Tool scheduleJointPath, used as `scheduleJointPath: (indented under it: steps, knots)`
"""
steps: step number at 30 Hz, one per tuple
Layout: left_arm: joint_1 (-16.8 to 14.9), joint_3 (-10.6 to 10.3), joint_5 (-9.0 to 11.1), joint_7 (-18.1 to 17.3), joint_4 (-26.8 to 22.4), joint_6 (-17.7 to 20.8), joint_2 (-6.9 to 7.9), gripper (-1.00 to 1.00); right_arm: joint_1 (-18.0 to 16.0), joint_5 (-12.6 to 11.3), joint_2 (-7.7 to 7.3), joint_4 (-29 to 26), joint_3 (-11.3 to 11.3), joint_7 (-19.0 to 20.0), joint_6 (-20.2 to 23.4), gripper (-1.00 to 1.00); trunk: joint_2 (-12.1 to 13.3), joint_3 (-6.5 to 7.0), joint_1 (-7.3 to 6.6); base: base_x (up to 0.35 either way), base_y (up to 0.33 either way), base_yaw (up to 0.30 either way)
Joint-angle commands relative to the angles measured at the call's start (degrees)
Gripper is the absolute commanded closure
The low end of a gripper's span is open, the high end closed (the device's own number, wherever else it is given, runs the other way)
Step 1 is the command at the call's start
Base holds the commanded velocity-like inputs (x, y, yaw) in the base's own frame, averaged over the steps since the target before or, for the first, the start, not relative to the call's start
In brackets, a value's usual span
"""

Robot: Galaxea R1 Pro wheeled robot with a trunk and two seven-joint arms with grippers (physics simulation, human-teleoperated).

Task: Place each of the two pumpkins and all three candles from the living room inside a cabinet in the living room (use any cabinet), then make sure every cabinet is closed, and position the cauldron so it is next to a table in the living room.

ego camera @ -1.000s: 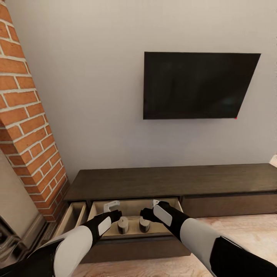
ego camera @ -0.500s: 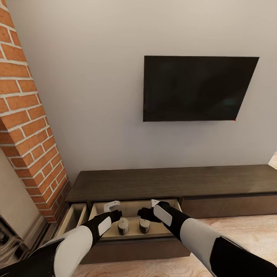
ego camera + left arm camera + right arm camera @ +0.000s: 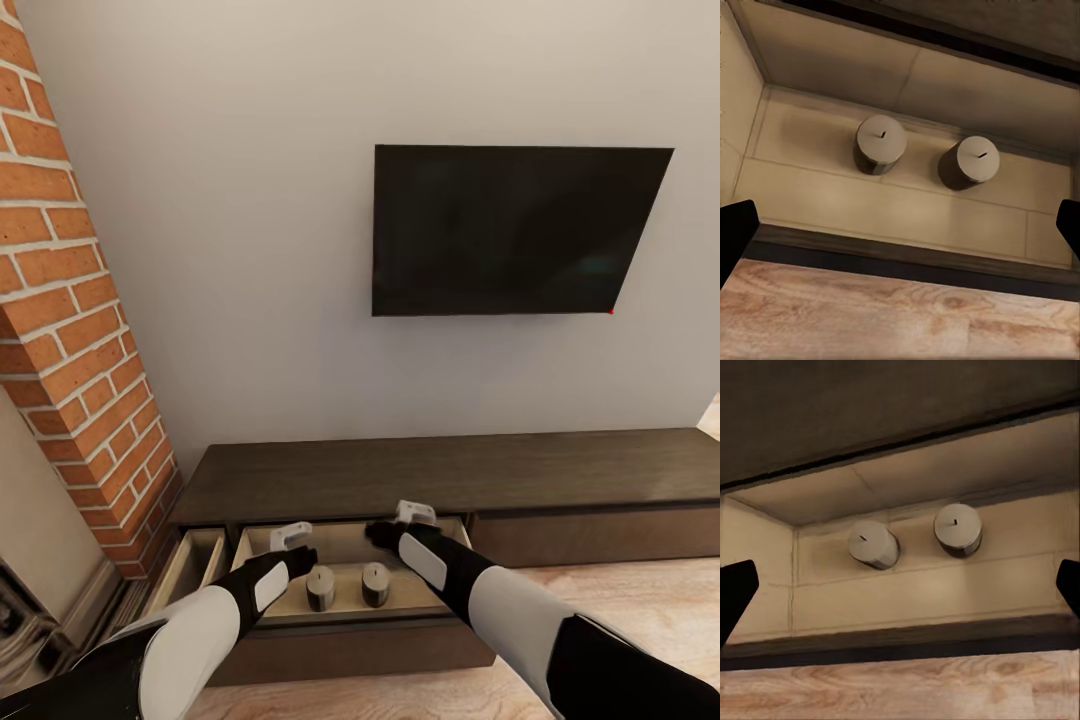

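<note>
I am holding both claws over the pulled-out drawer [image 3: 345, 575] of the long dark cabinet [image 3: 440, 475] under the wall-mounted television [image 3: 515, 230]. My left claw [image 3: 290, 537] and my right claw [image 3: 412, 515] are both spread wide and gripping nothing; in each wrist view only the dark fingertips [image 3: 735, 236] are showing at the far edges, with empty space between them.

Two candles are standing upright on the pale drawer floor, side by side and just apart: the left candle [image 3: 320, 587] and the right candle [image 3: 375, 583], each with its small wick pointing up. They are sitting toward the back of the drawer, clear of its walls. A second, narrower drawer [image 3: 190, 565] beside the brick column [image 3: 70, 330] is also standing open.

I am judging these candles to be light, stiff and smooth-sided, so a firm pinch across the round body, below the top rim, should be holding them best. The drawer itself looks handle-less, so I would be pushing flat on its front panel.
</note>
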Motion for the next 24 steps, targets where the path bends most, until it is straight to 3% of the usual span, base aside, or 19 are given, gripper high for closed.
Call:
scheduleJointPath:
  steps: [1, 4, 8, 16, 24]
  knots:
    - [-0.01, 0.25, -0.19, 0.17, -0.26, 0.4, -0.02, -1.0, -0.07, 0.88, -0.02, -0.42, 0.33, -0.82, -0.13, -1.0, -0.03, -0.06, 0.0, 0.006, 0.0, 0.0]
    - [-0.01, 0.26, -0.2, -0.04, -0.6, 0.46, 0.06, -1.0, -0.09, 4.9, 0.1, -2.99, 0.26, -4.47, -0.86, -1.0, -0.03, -0.06, 0.0, 0.031, 0.0, 0.0]
    - [-0.01, 0.28, -0.17, -0.02, -0.71, 0.34, 0.09, -1.0, -0.1, 6.45, 0.37, -4.39, 0.55, -8.85, -1.97, -1.0, -0.03, -0.06, 0.0, 0.014, 0.0, 0.0]
    - [-0.01, 0.19, -0.16, -0.07, -0.73, 0.08, 0.38, -1.0, -0.03, 6.64, 0.39, -3.33, 0.56, -10.84, -5.16, -1.0, -0.03, -0.06, 0.0, -0.015, -0.019, 0.0]
    - [-0.01, 0.23, -0.17, -0.06, -0.35, -0.04, 0.13, -1.0, 1.84, 6.56, 0.4, -0.9, 0.59, -10.73, -5.23, -1.0, -0.03, -0.06, 0.0, -0.016, -0.264, 0.0]
